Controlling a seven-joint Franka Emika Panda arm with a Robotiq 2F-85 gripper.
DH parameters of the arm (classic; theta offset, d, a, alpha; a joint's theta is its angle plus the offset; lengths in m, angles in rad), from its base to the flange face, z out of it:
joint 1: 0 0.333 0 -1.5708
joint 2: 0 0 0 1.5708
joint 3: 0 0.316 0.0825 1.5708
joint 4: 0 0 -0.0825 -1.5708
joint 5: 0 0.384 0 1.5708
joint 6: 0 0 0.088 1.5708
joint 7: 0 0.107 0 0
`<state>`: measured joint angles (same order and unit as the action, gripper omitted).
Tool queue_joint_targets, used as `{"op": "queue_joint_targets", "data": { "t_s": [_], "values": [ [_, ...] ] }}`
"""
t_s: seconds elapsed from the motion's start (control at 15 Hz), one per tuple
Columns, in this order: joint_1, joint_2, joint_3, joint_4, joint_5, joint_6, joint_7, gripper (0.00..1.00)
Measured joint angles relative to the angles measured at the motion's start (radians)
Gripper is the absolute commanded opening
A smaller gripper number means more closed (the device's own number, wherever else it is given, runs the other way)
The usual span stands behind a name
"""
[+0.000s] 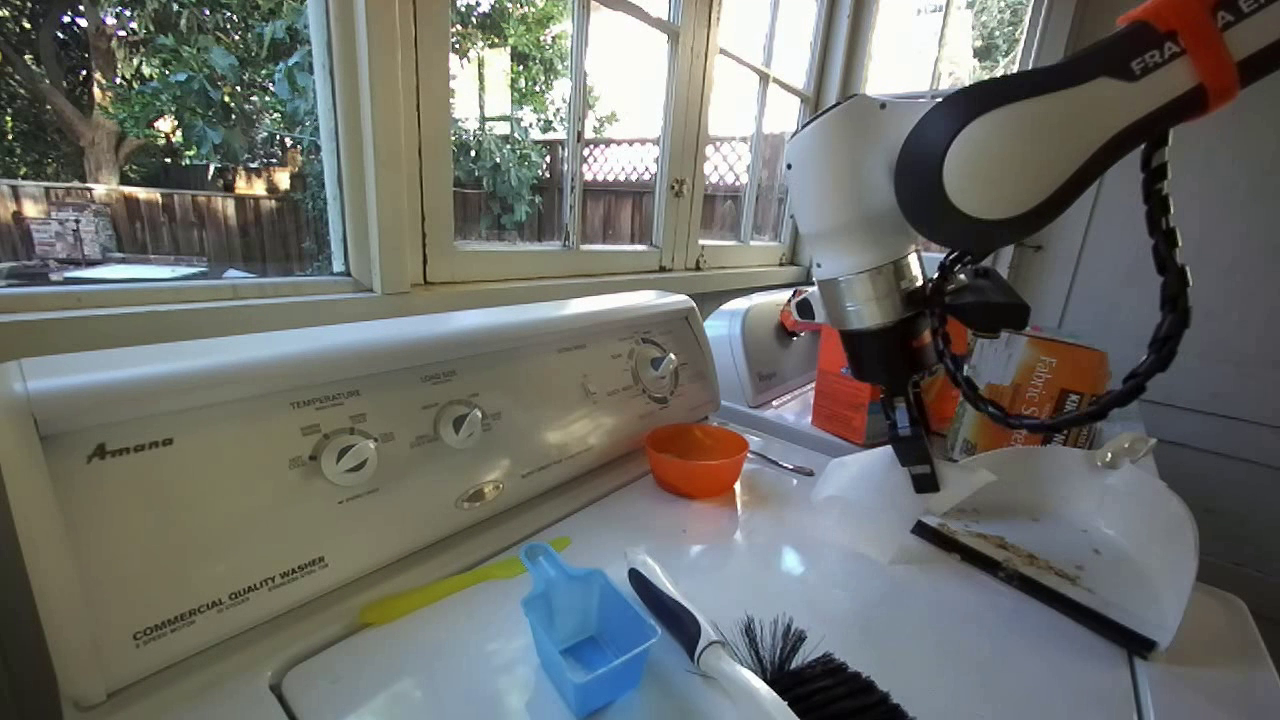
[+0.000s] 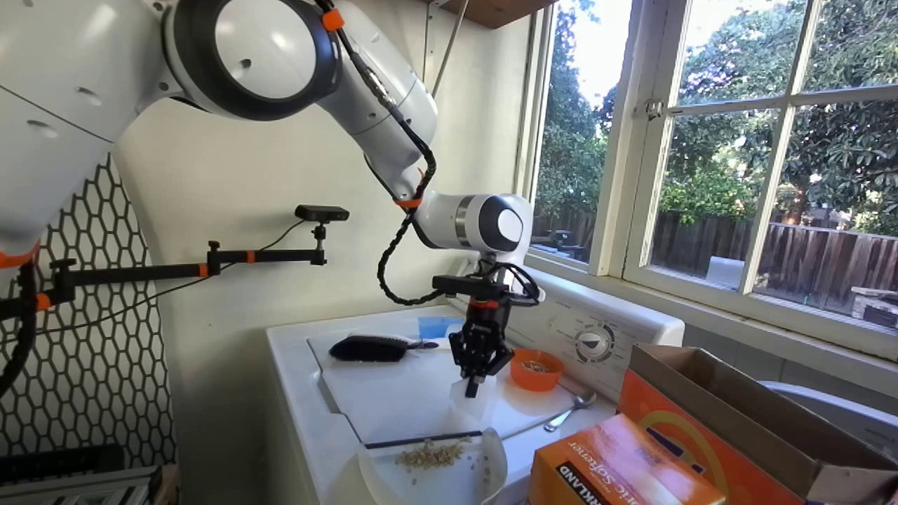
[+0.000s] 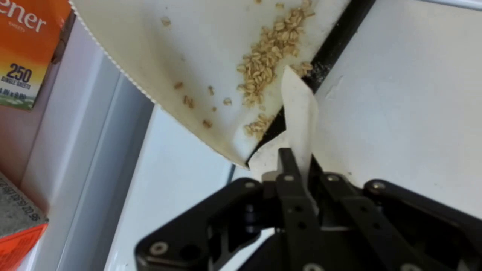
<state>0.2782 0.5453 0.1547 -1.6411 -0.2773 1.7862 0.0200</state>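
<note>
End effector (image 2: 471, 387) pointing down above the washer (image 1: 930, 620), narrow, pinching a white sheet (image 3: 299, 109). Sheet thin, creased, hanging below the grip; in the wrist view its pointed tip reaches across the black lip (image 1: 1040, 590) of the dustpan (image 1: 1140, 510). Whether the two touch: cannot tell.

Dustpan white, mouth toward the end effector. Pale flakes (image 3: 263, 64) heaped just inside the lip, a few scattered deeper in the pan.

Orange bowl (image 1: 695, 475) near the foot of the control panel (image 1: 540, 400); pale bits in it, seen in an exterior view. Spoon (image 2: 570, 412) lying just beside the bowl. Well apart from the dustpan: blue scoop (image 1: 590, 645), brush (image 2: 370, 349) with black bristles near it, yellow utensil (image 1: 440, 593) along the panel's foot, partly behind the scoop.

Past dustpan and spoon, softener box (image 2: 607, 463) and a bigger orange box (image 2: 729, 442), open-topped, side by side.
</note>
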Motion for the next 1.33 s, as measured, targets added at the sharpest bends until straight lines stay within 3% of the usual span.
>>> {"op": "queue_joint_targets", "data": {
  "t_s": [0.6, 0.67, 1.27, 1.33],
  "values": [
    [0.002, 0.014, 0.046, 0.019, 0.096, 0.1, -0.039, 0.03],
    [0.002, 0.019, 0.05, 0.019, 0.111, 0.108, -0.051, 0.29],
    [0.002, 0.039, 0.061, 0.05, 0.138, 0.155, -0.108, 0.96],
    [0.002, 0.038, 0.06, 0.06, 0.138, 0.16, -0.108, 0.99]
  ]
}}
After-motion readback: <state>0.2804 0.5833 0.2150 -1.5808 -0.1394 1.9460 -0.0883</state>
